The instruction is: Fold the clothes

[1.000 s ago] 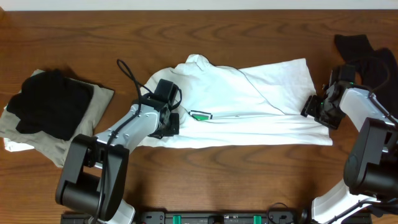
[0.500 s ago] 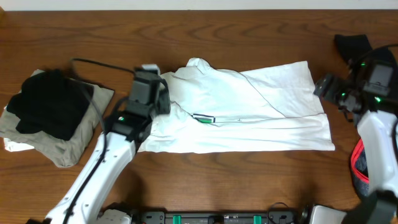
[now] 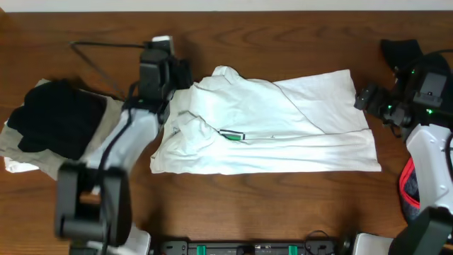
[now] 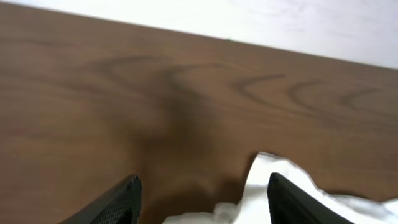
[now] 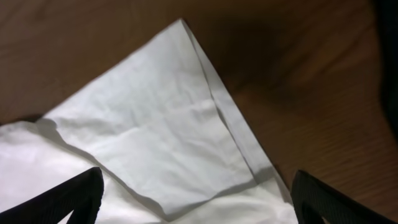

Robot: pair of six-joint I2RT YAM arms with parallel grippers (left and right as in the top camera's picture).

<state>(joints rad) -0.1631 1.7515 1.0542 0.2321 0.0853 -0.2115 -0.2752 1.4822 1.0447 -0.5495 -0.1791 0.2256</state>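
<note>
The clothes here are chiefly a white T-shirt with a small green logo, lying folded lengthwise across the middle of the table. My left gripper hovers at the shirt's far left corner. In the left wrist view it is open, with a white bit of the shirt lying below by the right finger. My right gripper is at the shirt's right end. It is open above the folded shirt layers, holding nothing.
A black garment lies on a beige one at the table's left. Another black garment sits at the far right corner, and a red-edged dark piece shows at the right edge behind my right arm. Bare wood runs along the front.
My left gripper has opened, let go of the shirt and moved back and left to its far corner. My right gripper has opened and risen at the right end.
</note>
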